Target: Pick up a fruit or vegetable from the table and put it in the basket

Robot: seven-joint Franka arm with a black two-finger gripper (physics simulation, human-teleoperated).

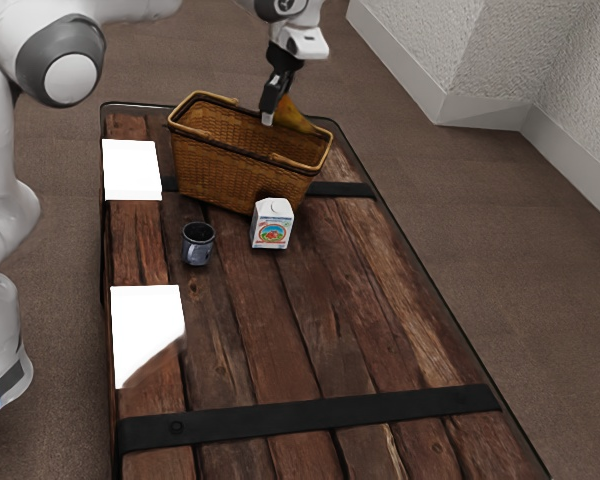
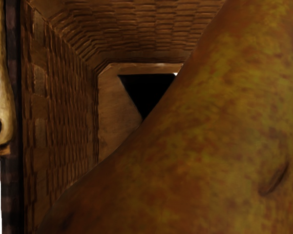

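My gripper [image 1: 276, 110] is over the opening of the wicker basket [image 1: 220, 165] at the table's far end, pointing down. It is shut on a yellow-brown pear [image 1: 292, 117]; the near finger shows on one side, while the pear hides the other. The pear hangs tilted at about rim height, toward the basket's end at the exterior view's right. In the wrist view the mottled pear [image 2: 215, 126] looms close, with the basket's woven wall [image 2: 58, 107] beyond it. The pear covers part of the basket's inside.
A milk carton [image 1: 272, 224] stands close to the basket's near side, and a dark mug [image 1: 198, 243] is beside the carton. Basket handles [image 1: 225, 148] lie along the rim. Two bright white patches [image 1: 145, 330] show on the wooden table [image 1: 290, 350].
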